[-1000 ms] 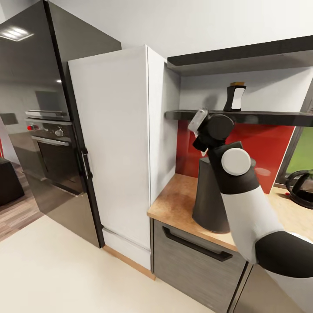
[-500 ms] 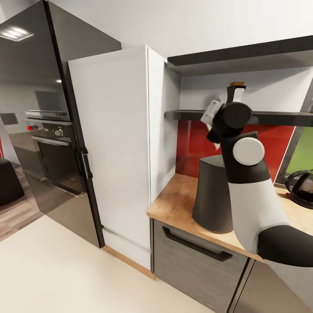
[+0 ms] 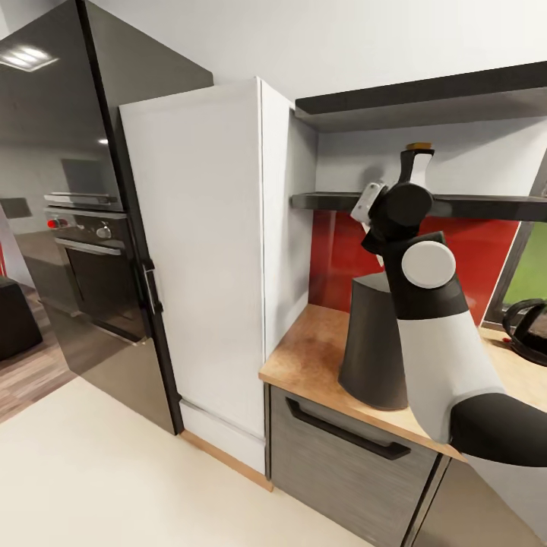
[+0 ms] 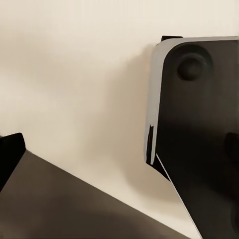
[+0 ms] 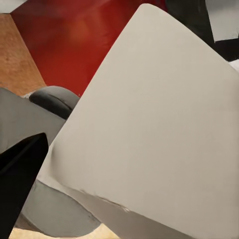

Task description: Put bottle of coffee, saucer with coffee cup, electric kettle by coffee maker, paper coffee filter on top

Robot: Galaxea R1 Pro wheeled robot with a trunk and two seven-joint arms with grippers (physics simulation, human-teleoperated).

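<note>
Early stage: bottle of coffee (image 3: 414,163) sits on the kitchen shelf (image 3: 486,205), right arm raised before it, hand state unclear. Coffee maker (image 3: 374,342) and electric kettle (image 3: 529,328) on worktop (image 3: 308,357), well apart.

coffee maker (image 3: 374,346) dark grey | backsplash (image 3: 342,254) red | countertop (image 3: 311,353) wood-grain tan

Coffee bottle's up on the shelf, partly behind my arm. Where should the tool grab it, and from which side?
Likely the bottle of coffee is best gripped around its upper body, just under the cap, coming in from the open front of the kitchen shelf. It stands upright near the front edge, wall behind and another shelf above, so a level frontal approach suits.
</note>
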